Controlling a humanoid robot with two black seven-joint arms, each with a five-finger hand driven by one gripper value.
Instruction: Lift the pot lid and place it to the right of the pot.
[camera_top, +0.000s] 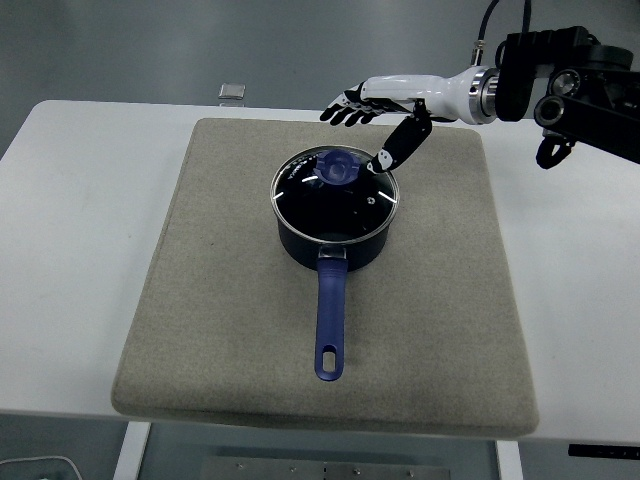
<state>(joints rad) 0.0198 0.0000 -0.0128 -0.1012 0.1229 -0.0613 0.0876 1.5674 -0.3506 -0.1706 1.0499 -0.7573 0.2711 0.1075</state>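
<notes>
A dark blue saucepan (332, 240) stands in the middle of a grey mat (220, 300), its long blue handle (331, 320) pointing toward the near edge. A glass lid (336, 188) with a blue knob (337, 168) sits on it. My right hand (365, 125) reaches in from the right, just above and behind the lid's far right rim. Its fingers are spread and hold nothing; the thumb (398, 150) points down near the lid's rim. The left arm is out of view.
The mat lies on a white table (80, 220). A small grey square object (232, 92) lies at the table's far edge. Bare mat shows to the right of the pot (450, 260).
</notes>
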